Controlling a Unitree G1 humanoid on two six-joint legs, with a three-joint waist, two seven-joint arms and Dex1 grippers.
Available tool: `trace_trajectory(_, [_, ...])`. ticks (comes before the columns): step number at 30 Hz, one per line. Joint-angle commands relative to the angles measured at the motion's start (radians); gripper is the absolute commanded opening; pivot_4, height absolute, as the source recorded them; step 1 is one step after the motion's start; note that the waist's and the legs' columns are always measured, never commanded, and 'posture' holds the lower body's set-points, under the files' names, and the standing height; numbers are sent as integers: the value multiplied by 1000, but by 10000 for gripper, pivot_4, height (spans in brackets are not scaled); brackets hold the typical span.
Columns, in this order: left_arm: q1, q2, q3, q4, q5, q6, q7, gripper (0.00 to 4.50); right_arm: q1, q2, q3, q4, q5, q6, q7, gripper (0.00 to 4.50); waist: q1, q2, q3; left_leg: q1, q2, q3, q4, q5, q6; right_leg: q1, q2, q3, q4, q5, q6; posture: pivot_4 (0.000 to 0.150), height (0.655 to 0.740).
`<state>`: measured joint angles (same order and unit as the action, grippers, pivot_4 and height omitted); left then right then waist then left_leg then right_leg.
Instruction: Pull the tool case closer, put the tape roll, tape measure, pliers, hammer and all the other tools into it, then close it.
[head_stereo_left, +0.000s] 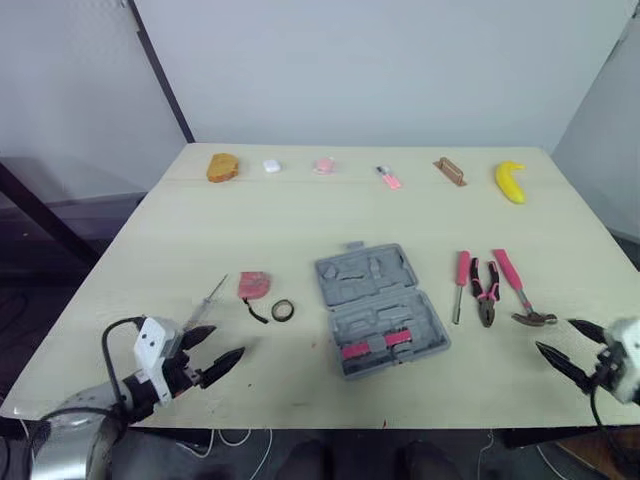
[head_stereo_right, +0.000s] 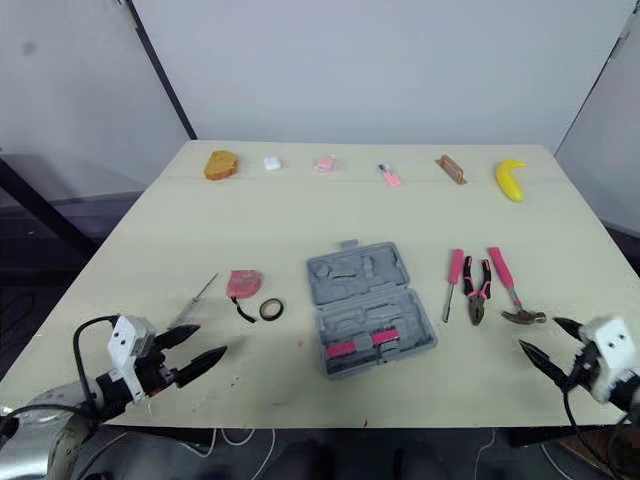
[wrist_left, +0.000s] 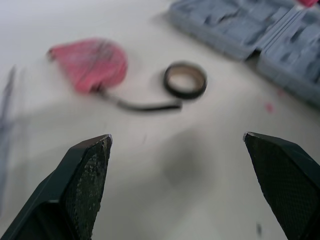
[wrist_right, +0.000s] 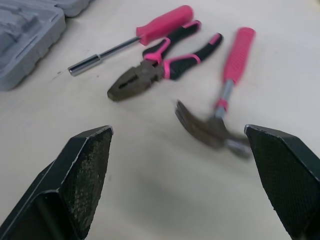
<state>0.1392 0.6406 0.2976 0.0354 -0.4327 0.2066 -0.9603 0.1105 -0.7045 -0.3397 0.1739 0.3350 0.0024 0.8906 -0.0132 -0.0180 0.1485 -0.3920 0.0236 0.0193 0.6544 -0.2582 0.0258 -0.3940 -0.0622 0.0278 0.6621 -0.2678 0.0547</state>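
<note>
Grey tool case (head_stereo_left: 380, 310) open, middle of the table (head_stereo_left: 300, 215) | tape measure (head_stereo_left: 253, 285), tape roll (head_stereo_left: 282, 310) just left of it | pliers (head_stereo_left: 486, 292), hammer (head_stereo_left: 520, 290) to its right | left gripper (head_stereo_left: 227, 340) and right gripper (head_stereo_left: 554, 334) both spread wide, empty | thin thing (head_stereo_left: 205, 302) near left one, screwdriver maybe

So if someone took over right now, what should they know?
Grippers: left gripper and right gripper are both open and empty, near the front edge of the table.
The tool case lies open mid-table. The tape measure, tape roll and a thin tool lie to its left. The screwdriver, pliers and hammer lie to its right.
Done: none of these packed.
Left: pull the case closer, load the tools, close it.
</note>
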Motion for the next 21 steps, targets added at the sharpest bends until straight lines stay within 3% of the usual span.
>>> trace_trajectory(1, [-79,2,-68,-16,-10,61,-20,45000,-143,3,72,-15,-16,71,-19,44486,-3,0,0,0,0,0,0,0,0,0,0,0,0,0,0,1500,7400])
trace_trajectory(11, [-318,-32,-245,133,79,31,-70,45000,-496,72,312,149,-127,160,4,44486,1,0,1,-6,-1,-5,3,0,0,-3,7,-2,0,3,-1,1500,7400])
trace_trajectory(14, [-371,-51,-278,177,91,28,-90,45000,-579,98,359,239,-170,137,8,36958,0,0,1,-6,-1,-4,4,0,0,-2,6,-1,0,3,0,1500,7400])
trace_trajectory(21, [-452,-77,-347,255,131,31,-131,12673,-689,148,445,385,-258,76,30,1989,-1,0,1,-6,-1,-4,4,0,0,-3,7,-1,1,3,0,1500,7400])
